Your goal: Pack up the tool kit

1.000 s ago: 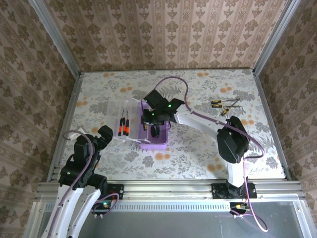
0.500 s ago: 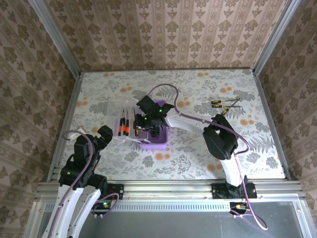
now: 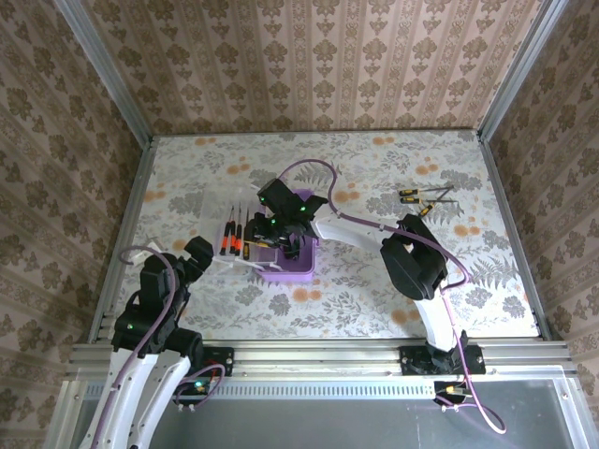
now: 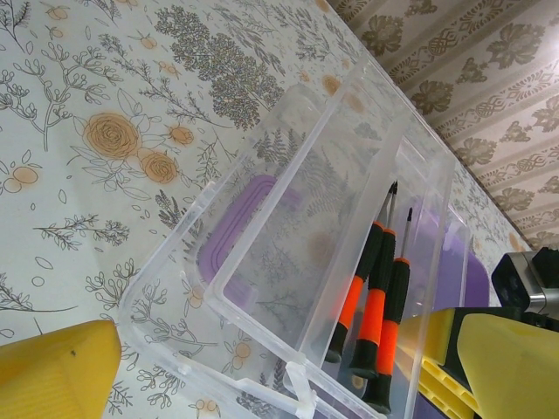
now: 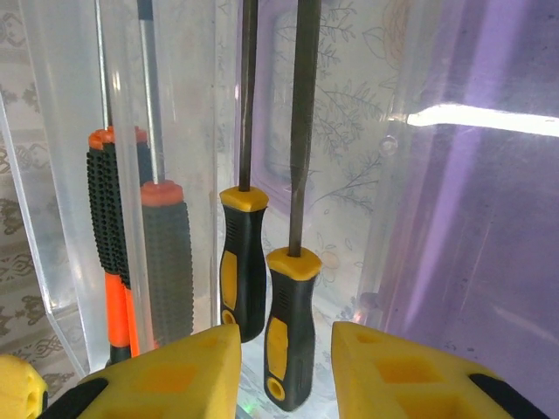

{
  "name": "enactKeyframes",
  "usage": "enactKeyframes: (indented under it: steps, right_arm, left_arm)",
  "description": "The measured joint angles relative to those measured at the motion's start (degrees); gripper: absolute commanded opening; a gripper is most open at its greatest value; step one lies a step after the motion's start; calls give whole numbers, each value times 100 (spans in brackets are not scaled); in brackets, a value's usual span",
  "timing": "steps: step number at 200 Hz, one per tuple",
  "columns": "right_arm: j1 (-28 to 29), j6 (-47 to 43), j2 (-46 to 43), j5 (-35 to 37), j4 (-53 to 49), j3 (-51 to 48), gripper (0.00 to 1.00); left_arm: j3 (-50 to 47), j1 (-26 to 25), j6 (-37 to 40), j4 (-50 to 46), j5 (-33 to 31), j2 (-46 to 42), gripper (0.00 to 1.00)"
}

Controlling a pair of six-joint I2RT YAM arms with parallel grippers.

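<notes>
Right wrist view showed the right gripper (image 5: 286,353), fingers parted, over two yellow-handled tools (image 5: 291,336) lying in the clear case (image 5: 65,218) beside orange screwdrivers (image 5: 118,262). The left gripper (image 4: 271,353) gaped wide. More tools (image 3: 426,198) lay far right, unpacked; packing seemed roughly halfway.

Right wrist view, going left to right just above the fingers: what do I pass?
orange-and-black screwdrivers → yellow-and-black tool → second yellow-and-black tool → purple box
</notes>
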Motion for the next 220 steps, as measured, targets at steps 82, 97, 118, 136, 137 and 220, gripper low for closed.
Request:
enactKeyframes:
  steps: [82,97,118,136,137,220]
  right_arm:
    - [-107,-22,-356,-81,96,-299,35]
    - [-151,-101,-592,-52,55,-374,36]
    - [-269,-284,-1016,79,-68,-549,37]
    - [-496,-428,-1515,203,-157,-909,37]
    - [-505,-437,-1530,208,-162,-925,37]
    - [-3331,-1196,-3423,1609,-1384,-2743,50]
  left_arm:
    - [0,28,0,11,164,13,100]
    - [0,33,0,72,256,15,100]
    - [0,33,4,367,575,22,100]
    - [0,33,11,730,855,111,100]
    - [2,33,11,756,874,122,100]
    - [131,-378,289,2378,2706,1751,100]
